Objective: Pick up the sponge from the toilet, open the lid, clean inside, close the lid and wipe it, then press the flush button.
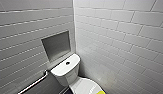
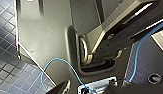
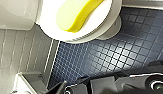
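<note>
Two grippers, each low at the edge of its own wrist view. Left gripper (image 2: 62, 88): dark, over the robot's own grey body; wide open. Right gripper (image 3: 62, 88): dark, above the floor and well apart from the sponge; likewise wide open.

One blue cable (image 2: 59, 65), thin, looped across the robot's body in the left wrist view.

Floor (image 3: 117, 55): small square tiles, dark blue, glossy, running up to the foot of the toilet.

One sponge (image 3: 77, 13): bright yellow, soft, with a curved outline, lying flat on top of the lid and touching it; in the head view a yellow corner at the front of the lid.

One lid (image 3: 107, 20): white, oval, shut down over the bowl.

One toilet (image 1: 68, 75): white glossy ceramic, set in the corner where two walls meet, with the boxy tank behind the bowl.

One flush button (image 1: 67, 63): small, dark, round, in the centre of the flat tank top.

One grab rail (image 1: 34, 83): metal, mounted on the wall beside the tank.

One niche (image 1: 56, 45): grey, rectangular, recessed in the wall above the tank.

Walls (image 1: 122, 37): white oblong tiles with grey joints.
</note>
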